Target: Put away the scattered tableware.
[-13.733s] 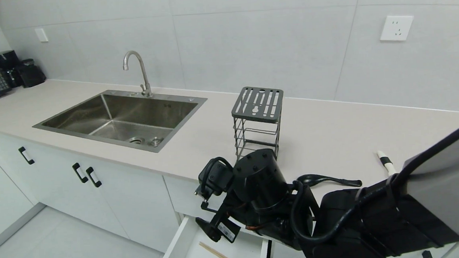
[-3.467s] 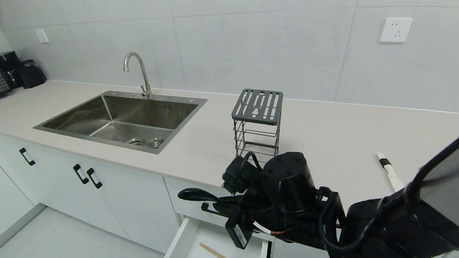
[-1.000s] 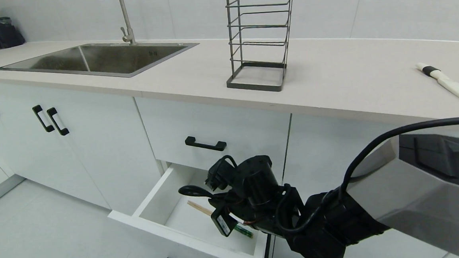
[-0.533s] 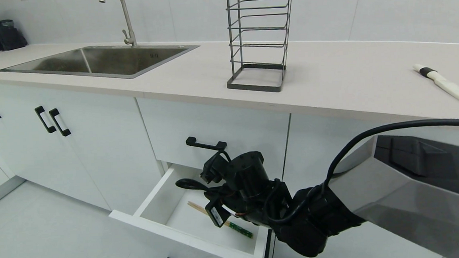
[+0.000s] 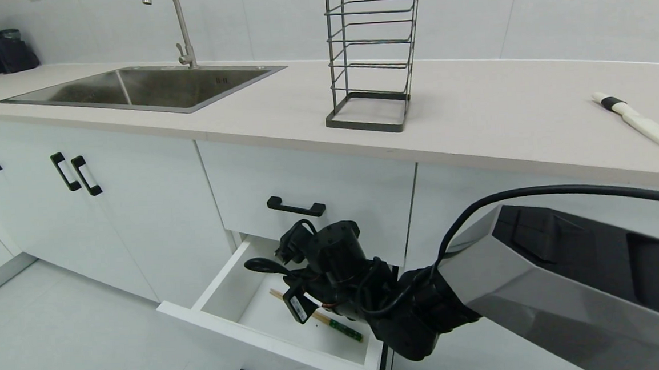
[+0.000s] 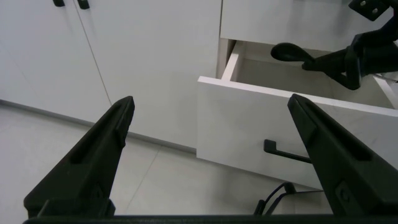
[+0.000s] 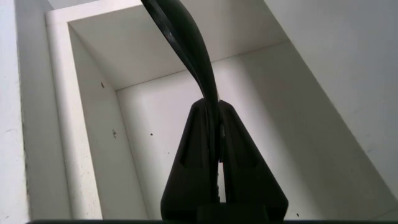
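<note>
Hovering, the black spoon (image 5: 257, 265) is sitting slightly further left than a moment ago, above the open drawer (image 5: 227, 328) (chopsticks (image 5: 338, 328) are lying on its floor). The right gripper (image 5: 294, 280) is clamping the handle tightly; the left gripper (image 6: 211, 121) is hanging wide open, holding nothing, before the drawer front.

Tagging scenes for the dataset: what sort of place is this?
Kitchen, likely domestic or a mock-up: stainless steel sink with curved tap, white cabinets with black handles, black spoon in the right pincer.
</note>
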